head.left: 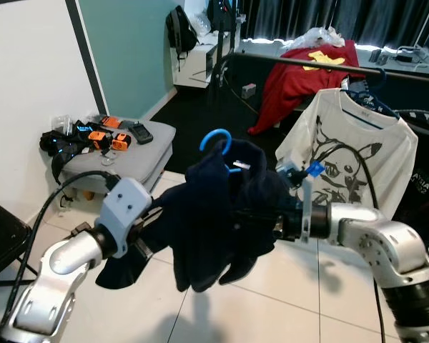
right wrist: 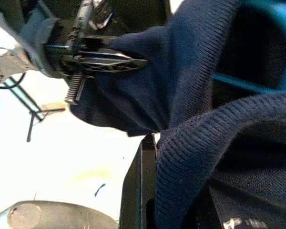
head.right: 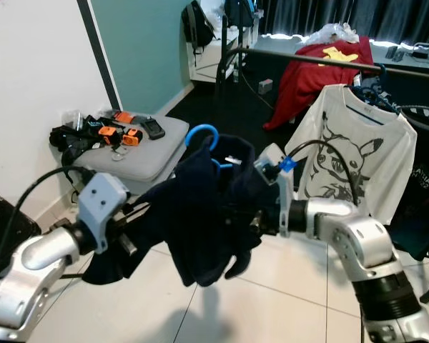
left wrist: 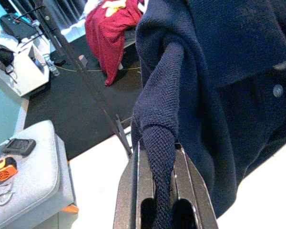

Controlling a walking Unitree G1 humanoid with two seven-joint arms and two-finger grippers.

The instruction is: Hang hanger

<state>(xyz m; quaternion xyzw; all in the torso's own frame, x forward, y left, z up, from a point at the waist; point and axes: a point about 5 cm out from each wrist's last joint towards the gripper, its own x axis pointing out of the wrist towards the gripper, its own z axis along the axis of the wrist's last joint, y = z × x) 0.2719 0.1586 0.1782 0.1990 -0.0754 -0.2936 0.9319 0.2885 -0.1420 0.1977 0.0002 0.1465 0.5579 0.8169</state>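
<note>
My left claw (left wrist: 157, 191) is clamped on a fold of the dark blue sweater (head.left: 214, 214), the knit running between its fingers. My right claw (right wrist: 155, 191) pinches the same sweater from the other side. The sweater hangs between my two claws on a blue hanger (head.left: 216, 139), whose hook pokes up above them. Well beyond my right claw, a white printed shirt (head.left: 350, 153) hangs on a dark rail (head.left: 307, 66).

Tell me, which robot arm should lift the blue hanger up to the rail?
Probably the right. The right gripper holds the navy garment on the side nearer the rail, close under the blue hanger. The left gripper pinches a fold on the far side.
</note>
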